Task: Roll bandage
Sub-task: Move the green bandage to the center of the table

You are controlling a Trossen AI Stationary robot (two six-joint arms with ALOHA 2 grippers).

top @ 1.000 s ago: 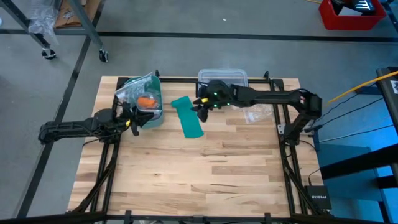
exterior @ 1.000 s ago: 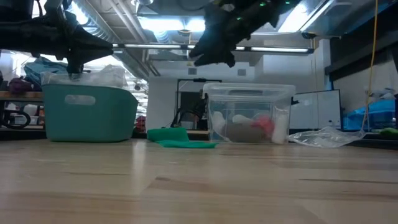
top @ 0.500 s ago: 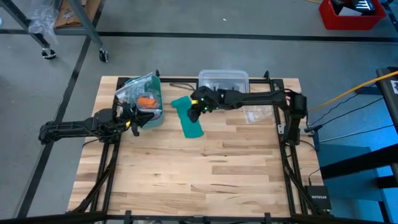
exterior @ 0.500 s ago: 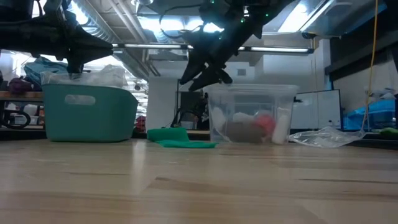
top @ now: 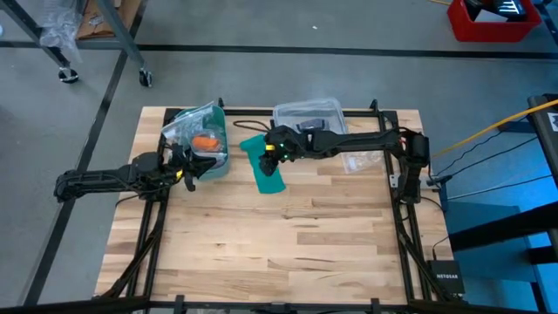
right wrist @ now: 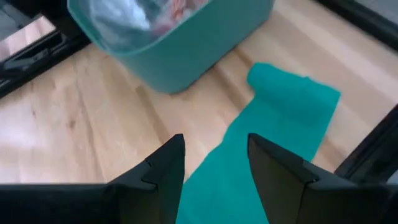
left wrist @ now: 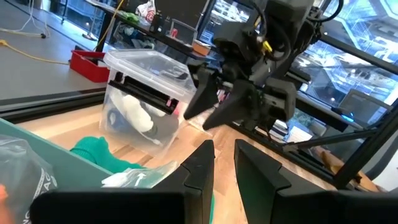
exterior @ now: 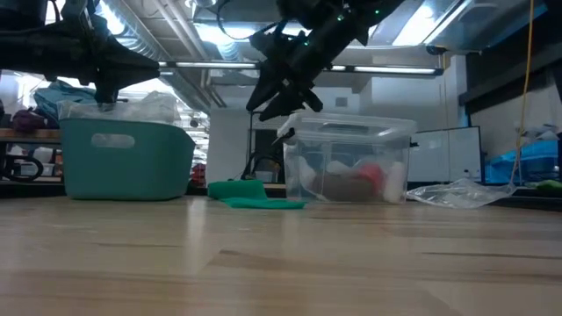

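The teal bandage point(top: 263, 170) lies flat on the wooden table as a strip, its far end point(right wrist: 268, 78) slightly turned up, beside the teal bin point(top: 207, 148). My right gripper point(top: 268, 155) hovers open above the strip's middle and slants down toward it; in the right wrist view its fingers point(right wrist: 214, 168) stand wide apart over the bandage point(right wrist: 280, 118), touching nothing. In the low view it point(exterior: 268, 98) is well above the bandage point(exterior: 250, 195). My left gripper point(top: 190, 173) waits level at the table's left by the bin, a narrow empty gap between its fingers point(left wrist: 225, 162).
The teal bin holds a plastic bag with an orange item point(top: 205, 141). A clear lidded box point(top: 307, 115) stands at the far edge, right behind my right arm. A crumpled clear bag point(top: 357, 161) lies to its right. The table's near half point(top: 279, 244) is bare wood.
My right gripper has gone toward the table's left and down, from beside the clear box to above the bandage, rolling a little. The clear box has shifted slightly toward the left. The bandage has stayed where it was.
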